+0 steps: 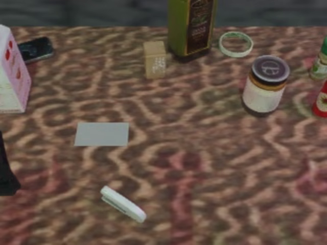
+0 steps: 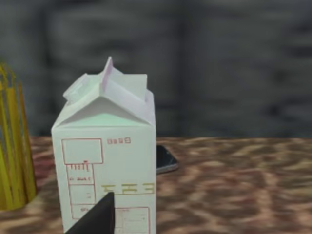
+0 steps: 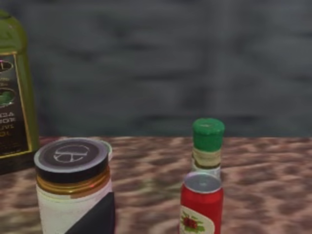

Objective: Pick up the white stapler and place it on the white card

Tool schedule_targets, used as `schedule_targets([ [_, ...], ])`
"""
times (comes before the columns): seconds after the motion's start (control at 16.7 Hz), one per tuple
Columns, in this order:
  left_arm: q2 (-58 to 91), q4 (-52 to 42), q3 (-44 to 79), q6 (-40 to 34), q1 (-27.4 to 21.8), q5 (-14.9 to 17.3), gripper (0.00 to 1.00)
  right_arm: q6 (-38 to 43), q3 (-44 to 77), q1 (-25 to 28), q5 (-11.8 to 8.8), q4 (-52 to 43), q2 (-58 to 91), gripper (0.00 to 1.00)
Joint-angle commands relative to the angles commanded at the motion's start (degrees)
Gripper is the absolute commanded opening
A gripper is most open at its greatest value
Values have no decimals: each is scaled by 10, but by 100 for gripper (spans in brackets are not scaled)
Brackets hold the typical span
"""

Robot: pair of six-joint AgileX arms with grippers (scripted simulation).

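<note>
The white stapler [image 1: 122,204] lies flat and slanted on the patterned table near the front edge, left of centre. The white card [image 1: 102,134] lies flat behind it, a short gap away, with nothing on it. My left arm [image 1: 6,176] is parked at the table's left edge, well left of both. Only one dark finger [image 2: 100,217] of it shows in the left wrist view, with the carton behind it and nothing held. My right arm is out of the top view; one dark finger [image 3: 100,217] shows in front of a jar, holding nothing.
A pink-and-white carton [image 1: 11,71] and a phone [image 1: 34,49] stand back left. A tan small box [image 1: 155,59], a green bottle [image 1: 191,25] and a tape ring [image 1: 235,44] line the back. A jar [image 1: 264,84], a green-capped bottle [image 3: 207,144] and a red can [image 3: 202,204] sit right.
</note>
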Motion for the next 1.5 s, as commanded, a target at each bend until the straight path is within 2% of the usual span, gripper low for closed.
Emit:
schedule_targets([
  [0.24,18,-14,18,18,-10,1,100,0,0,0,0,0,0,100],
  [0.42,90,-66,84,90,-46,2,100,0,0,0,0,0,0,100],
  [0.66,270,-177,214,248,-116,0,100,0,0,0,0,0,0,100],
  [1.14,740,-445,499,618,-282,-1,100,0,0,0,0,0,0,100],
  [1.5,949,-574,658,803,-367,0,100,0,0,0,0,0,0,100],
])
